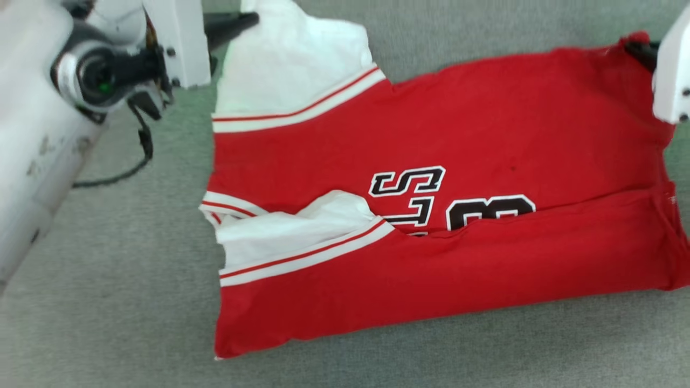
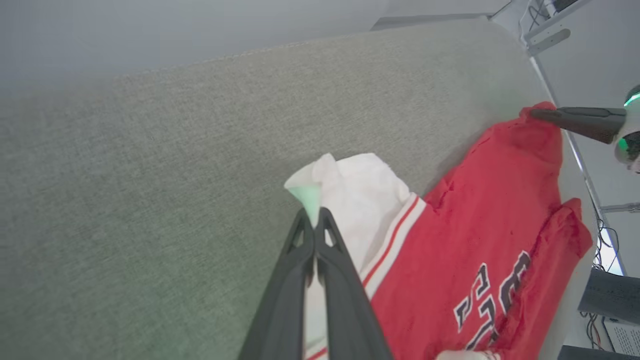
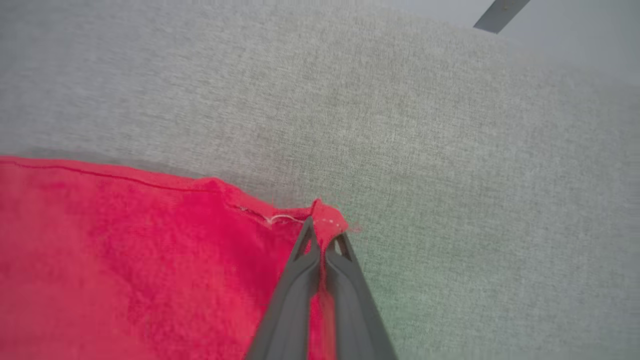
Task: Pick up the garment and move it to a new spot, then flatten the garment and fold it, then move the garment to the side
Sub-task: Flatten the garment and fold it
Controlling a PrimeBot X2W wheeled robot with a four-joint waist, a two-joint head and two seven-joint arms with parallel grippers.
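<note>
Fold prep, I judge — left gripper (image 2: pixel 313 220) pinches a sleeve (image 2: pixel 355 190) of the garment (image 1: pixel 485 124), right gripper (image 3: pixel 324 232) clamps its hem corner (image 3: pixel 327 216).

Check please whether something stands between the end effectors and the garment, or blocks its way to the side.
Nothing visible does. The left end effector is shut on the garment at its white sleeve, the right end effector at a red corner.

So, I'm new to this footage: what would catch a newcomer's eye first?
The red jersey-style T-shirt with white sleeves and black lettering lies across the middle of the grey fabric surface, its near edge folded over the lettering. The left gripper pinches the tip of the far white sleeve, the right gripper a red hem corner.
</note>
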